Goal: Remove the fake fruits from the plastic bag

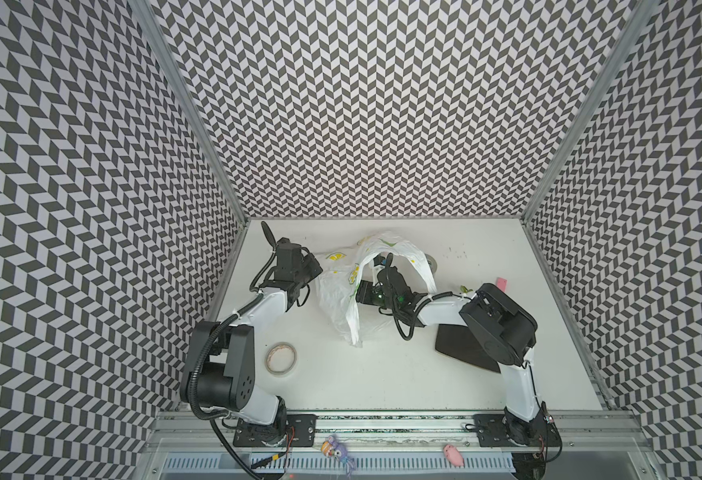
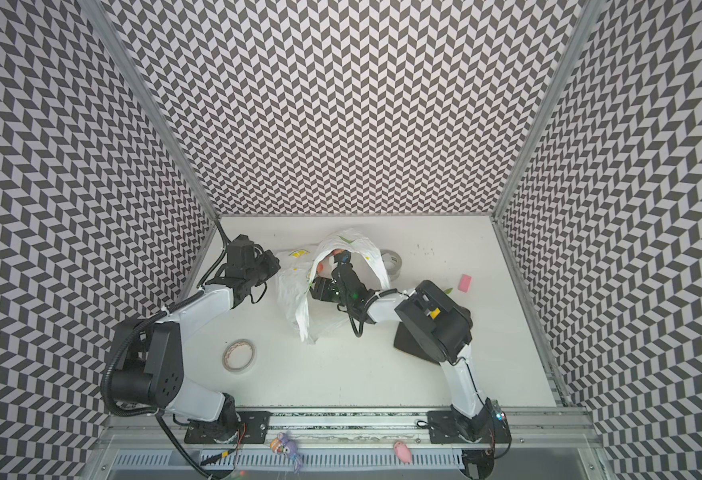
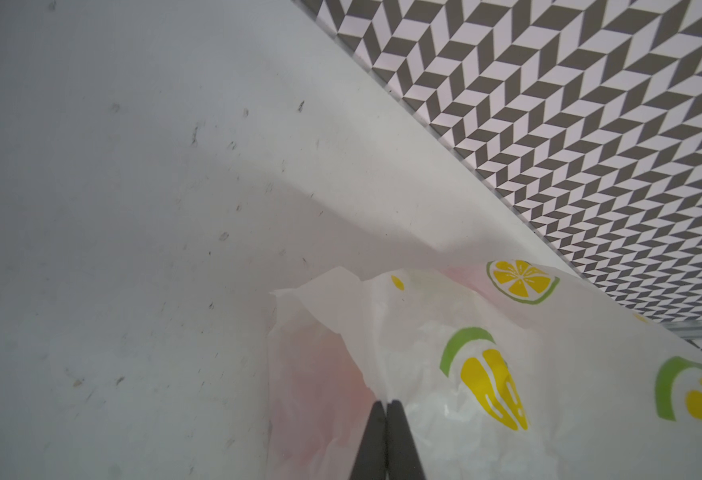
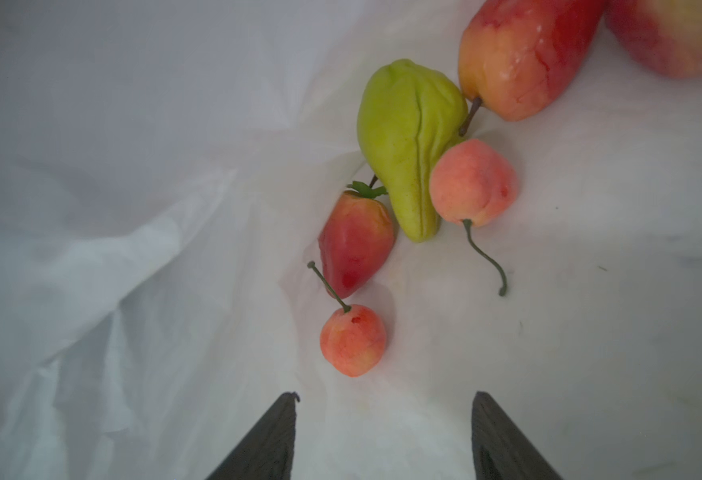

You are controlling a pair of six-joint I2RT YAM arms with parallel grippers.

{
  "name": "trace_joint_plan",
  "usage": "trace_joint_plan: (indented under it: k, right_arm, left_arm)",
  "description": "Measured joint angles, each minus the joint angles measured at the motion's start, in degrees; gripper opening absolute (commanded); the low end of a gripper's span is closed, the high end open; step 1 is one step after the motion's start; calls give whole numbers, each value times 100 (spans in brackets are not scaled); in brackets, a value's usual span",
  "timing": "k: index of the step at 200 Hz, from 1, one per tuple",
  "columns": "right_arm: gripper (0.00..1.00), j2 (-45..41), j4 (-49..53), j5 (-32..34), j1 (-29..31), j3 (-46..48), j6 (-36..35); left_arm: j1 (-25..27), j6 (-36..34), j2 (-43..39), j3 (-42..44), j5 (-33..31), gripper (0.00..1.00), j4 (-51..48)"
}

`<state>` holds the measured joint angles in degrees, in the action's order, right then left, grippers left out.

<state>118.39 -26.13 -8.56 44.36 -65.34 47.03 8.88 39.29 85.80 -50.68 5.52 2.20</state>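
Fruits (image 4: 407, 149) inside plastic bag (image 1: 336, 299), clustered together

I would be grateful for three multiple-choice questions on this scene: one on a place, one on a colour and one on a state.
1. Where is the right claw?
A) inside the bag
B) above the tape roll
C) beside the pink block

2. What colour is the ribbed fruit?
A) blue
B) green
C) black

3. How is the left claw?
A) wide open
B) holding the tape roll
C) shut on the bag

Answers: 1 A, white plastic surrounds it; 2 B, it lies green among reddish fruits; 3 C, it pinches a fold of the bag.
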Motion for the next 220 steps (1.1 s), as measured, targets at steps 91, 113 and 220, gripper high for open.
trace_joint_plan:
  k: [91, 113, 220]
  right_arm:
    - [76, -271, 31, 66, -142, 350, -31]
    - [78, -326, 39, 136, -142, 407, -63]
    - [84, -662, 505, 608, -245, 638, -590]
  left_arm:
    - [1150, -1123, -1445, -151, -13, 3, -90]
    - [1088, -1161, -1438, 24, -140, 2, -44]
    - [898, -1316, -1606, 833, -4, 0, 76]
